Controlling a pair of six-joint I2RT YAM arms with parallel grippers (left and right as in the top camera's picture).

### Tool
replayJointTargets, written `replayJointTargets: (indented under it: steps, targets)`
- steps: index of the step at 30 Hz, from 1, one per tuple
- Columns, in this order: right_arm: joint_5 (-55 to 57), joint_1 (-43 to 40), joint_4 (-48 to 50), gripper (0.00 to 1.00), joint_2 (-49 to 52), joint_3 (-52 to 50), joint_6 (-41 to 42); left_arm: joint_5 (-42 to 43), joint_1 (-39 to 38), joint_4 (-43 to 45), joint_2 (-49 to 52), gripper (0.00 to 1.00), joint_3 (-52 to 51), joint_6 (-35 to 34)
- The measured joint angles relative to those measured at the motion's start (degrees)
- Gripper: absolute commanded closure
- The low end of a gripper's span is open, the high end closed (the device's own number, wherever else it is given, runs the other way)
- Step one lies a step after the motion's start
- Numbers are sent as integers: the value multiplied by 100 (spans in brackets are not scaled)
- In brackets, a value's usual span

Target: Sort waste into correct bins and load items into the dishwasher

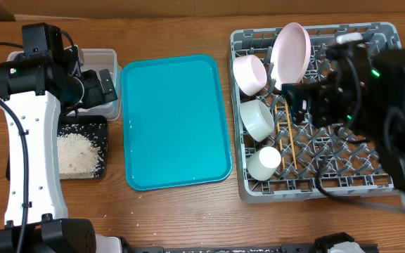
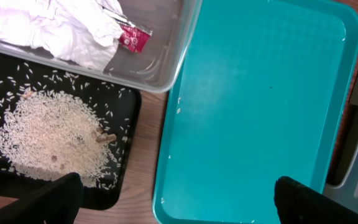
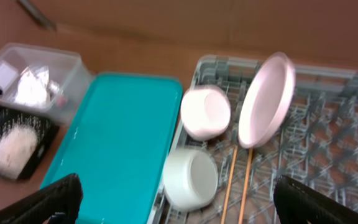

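Note:
The grey dish rack [image 1: 371,184] holds the upright pale pink plate [image 1: 291,50], the pink bowl [image 1: 250,73], the grey-green bowl [image 1: 256,119], the white cup [image 1: 264,163] and the chopsticks [image 1: 287,137]. The clear tub [image 2: 160,74] holds crumpled white napkins [image 2: 48,28] and the red-and-white wrapper [image 2: 134,38]. The black tray [image 2: 123,134] holds a heap of rice scraps [image 2: 51,134]. My left gripper [image 2: 176,199] is open and empty near the teal tray's left edge. My right gripper [image 3: 179,199] is open and empty above the rack [image 3: 328,155].
The teal tray [image 1: 174,119] lies between the bins and the rack, bare but for a few rice grains near its edge [image 2: 178,107]. The left arm [image 1: 30,126] hangs over the tub and black tray. The right arm [image 1: 378,98] covers the rack's right side.

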Motion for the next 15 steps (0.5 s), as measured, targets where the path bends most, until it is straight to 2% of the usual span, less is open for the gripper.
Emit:
replayJointTargets:
  steps: [3,15]
  targets:
    - [-151,-216,702,0,-737,-833,-87,-13,0,-4,0,0,0,0]
    - [-278,-658,4214,0,-3963,-5421,-205,-15,0,-2,0,0,4,0]
